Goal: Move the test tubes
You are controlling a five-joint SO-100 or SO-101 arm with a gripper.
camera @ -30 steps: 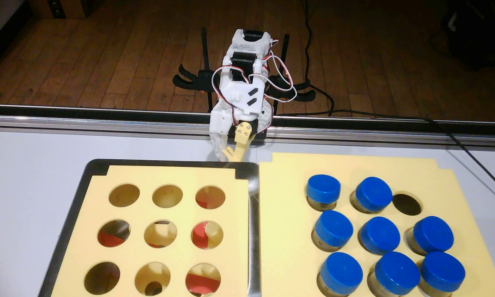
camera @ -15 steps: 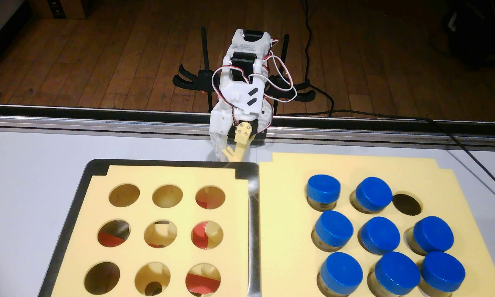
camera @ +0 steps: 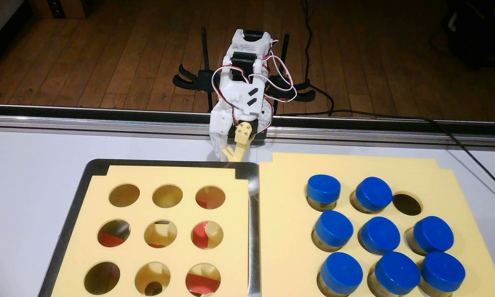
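Observation:
Several test tubes with bright-blue caps stand in holes of the right yellow foam block in the fixed view. One hole at that block's upper right holds nothing. My gripper hangs point-down at the far table edge, just above the top rim of the left tray. Its white finger and yellow finger lie together, shut on nothing. It is well apart from the tubes.
A dark metal tray on the left holds a yellow foam insert with several round holes, all without tubes. An aluminium rail runs along the table's far edge. Black cables cross the table's right corner.

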